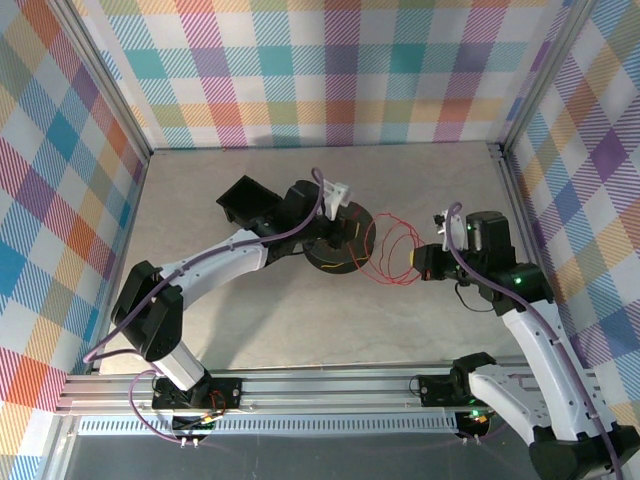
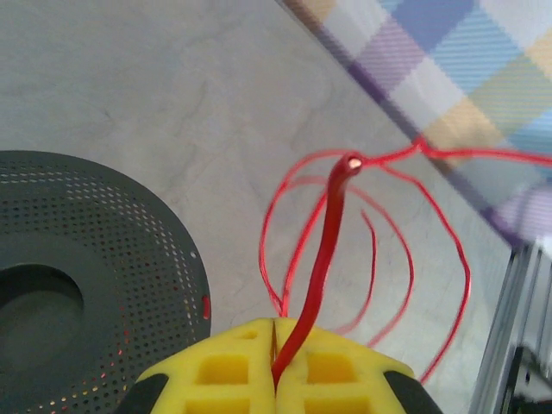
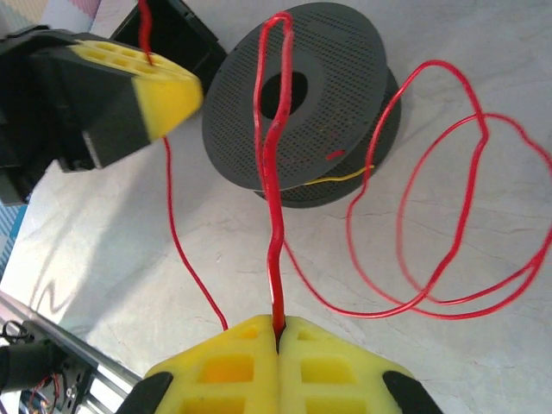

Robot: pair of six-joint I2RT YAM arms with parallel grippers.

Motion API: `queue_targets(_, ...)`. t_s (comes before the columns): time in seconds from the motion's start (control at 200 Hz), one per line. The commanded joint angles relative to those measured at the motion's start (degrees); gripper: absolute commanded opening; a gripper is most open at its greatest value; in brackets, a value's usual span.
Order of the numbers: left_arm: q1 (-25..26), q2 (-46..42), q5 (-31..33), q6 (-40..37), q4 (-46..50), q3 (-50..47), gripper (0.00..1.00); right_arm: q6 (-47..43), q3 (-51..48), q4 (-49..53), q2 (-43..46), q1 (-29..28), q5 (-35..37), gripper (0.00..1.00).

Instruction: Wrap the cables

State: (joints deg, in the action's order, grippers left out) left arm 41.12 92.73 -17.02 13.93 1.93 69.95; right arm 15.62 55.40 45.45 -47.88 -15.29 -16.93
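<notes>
Cables [image 3: 277,276]: yellow strand [image 3: 345,175] clear from right wrist.

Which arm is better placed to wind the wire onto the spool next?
Left, probably. The left gripper is shut on the wire right beside the spool; the right gripper grips it farther off, loops between.

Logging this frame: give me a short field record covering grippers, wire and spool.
left gripper: shut on red wire
right gripper: shut on red wire
red wire: loose, open loops between spool and right gripper
spool: dark grey, perforated, lying flat, next to left gripper
yellow wire: short stretch at the spool's edge
wrapping: the loose loops not yet wound on the spool
</notes>
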Motion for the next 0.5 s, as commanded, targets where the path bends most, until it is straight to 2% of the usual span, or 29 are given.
queue_targets(0.0, -2.1, -4.0, 4.4, 14.8, -11.1, -3.7, 0.00, 2.4, -1.9, -3.0, 1.8, 0.7, 2.0, 0.00)
queue_targets(0.15, -4.4, -5.2, 12.3, 37.2, -20.9, -11.1, 0.00, 5.8, -5.9, -7.7, 5.0, 1.1, 3.9, 0.00)
queue_targets(0.27, -4.3, -2.3, 12.9, 50.0, -31.1, -15.6, 0.00, 8.2, -8.8, -11.4, 7.2, 1.2, 3.4, 0.00)
queue_targets(0.37, -4.2, 1.0, 11.0, 54.7, -37.4, -16.1, 0.00, 8.9, -9.8, -12.7, 8.2, 1.2, 3.3, 0.00)
queue_targets(0.495, -3.5, 2.2, 11.0, 53.4, -34.7, -14.7, 0.00, 9.0, -9.8, -12.7, 8.3, 1.2, 3.8, 0.00)
